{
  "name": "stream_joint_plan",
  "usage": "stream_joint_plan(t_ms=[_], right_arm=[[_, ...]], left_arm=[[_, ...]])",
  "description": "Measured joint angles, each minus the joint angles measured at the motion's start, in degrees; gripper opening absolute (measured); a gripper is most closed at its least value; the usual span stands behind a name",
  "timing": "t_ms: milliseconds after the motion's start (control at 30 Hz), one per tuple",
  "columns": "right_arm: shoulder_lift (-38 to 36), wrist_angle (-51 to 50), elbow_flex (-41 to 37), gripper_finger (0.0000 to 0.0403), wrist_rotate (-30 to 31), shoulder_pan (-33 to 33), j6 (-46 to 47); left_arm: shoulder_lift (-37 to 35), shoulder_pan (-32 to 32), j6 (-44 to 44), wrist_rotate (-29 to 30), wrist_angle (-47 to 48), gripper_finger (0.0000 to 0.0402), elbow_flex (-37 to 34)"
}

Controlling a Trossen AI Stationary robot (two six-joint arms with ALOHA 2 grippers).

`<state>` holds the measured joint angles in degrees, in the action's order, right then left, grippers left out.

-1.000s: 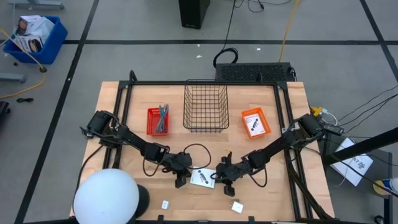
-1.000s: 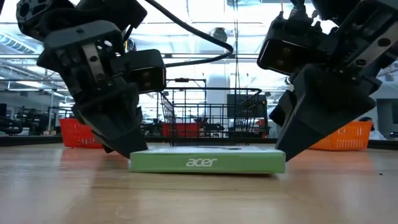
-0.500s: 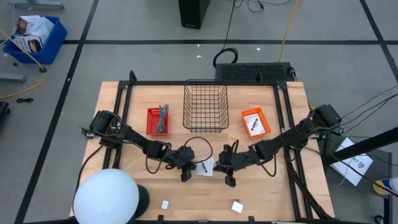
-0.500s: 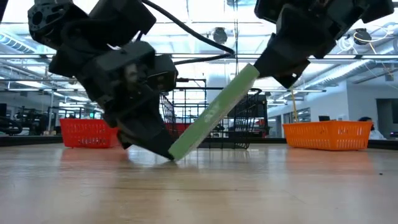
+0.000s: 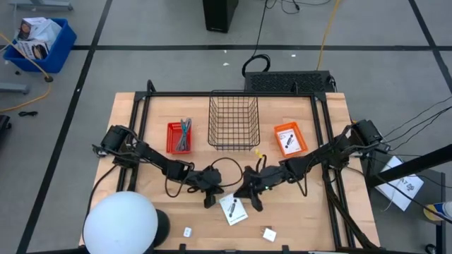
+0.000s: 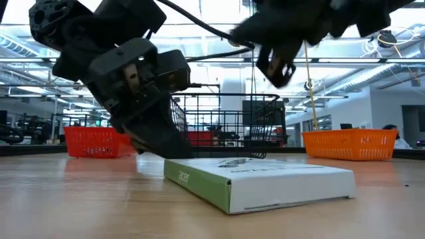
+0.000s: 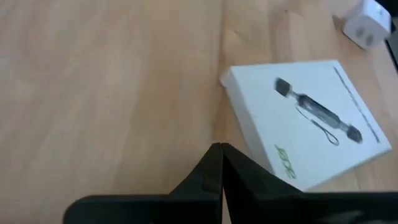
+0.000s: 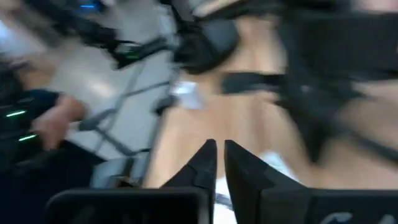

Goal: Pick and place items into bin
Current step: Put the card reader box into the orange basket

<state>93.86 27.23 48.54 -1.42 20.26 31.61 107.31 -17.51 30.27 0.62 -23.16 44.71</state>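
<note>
High view: wire basket [image 5: 234, 121] at the back-centre of the tabletop [image 5: 304, 212] looks empty, so I'd say nothing is binned yet, task barely started.

White flat box [image 5: 233, 209] with green edge and dark print lies flat on the tabletop, front-centre, well apart from the basket. Low view shows it resting on the wood, nothing gripping it.

Left end effector [image 5: 210, 201] sits just beside the box, on its left arm's side. Fingers [image 7: 214, 171] clenched together with nothing between them; left wrist view shows the box lying just ahead of the tips, not touching as far as I can tell.

Right end effector [image 5: 255, 201] is just beside the box on the other side, raised off the wood in the low view. Right wrist view is blurred; fingers [image 8: 205, 163] look a slit apart, nothing visibly held. Can't tell firmly whether it is released or clenched.

Also still out on the tabletop: two small white blocks, one [image 5: 188, 231] front-left, one [image 5: 269, 234] front-right of the box.

Red tray [image 5: 179, 137] left of the basket holds thin stick-like items; orange tray [image 5: 289, 139] on the right holds a white flat item with dark print.

Left to do, by my read: regrasp the box, carry it to the basket, then the two blocks.
</note>
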Motion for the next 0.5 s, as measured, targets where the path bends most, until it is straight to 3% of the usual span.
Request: stream_joint_plan(t_ms=[100,300,500], right_arm=[[0.0,-5.4,0.0,0.0068,2.8,-0.1,1.5],[0.0,-12.7,0.0,0.0137,1.6,0.6,7.0],[0.0,-13.8,-0.1,0.0131,1.5,2.4,8.2]], left_arm=[[0.0,-0.3,-0.6,-0.4,0.1,0.001,0.0],[-0.1,-1.1,-1.9,-3.1,0.5,0.0031,-0.1],[-0.5,-1.5,-2.6,-4.2,0.3,0.0032,-0.1]])
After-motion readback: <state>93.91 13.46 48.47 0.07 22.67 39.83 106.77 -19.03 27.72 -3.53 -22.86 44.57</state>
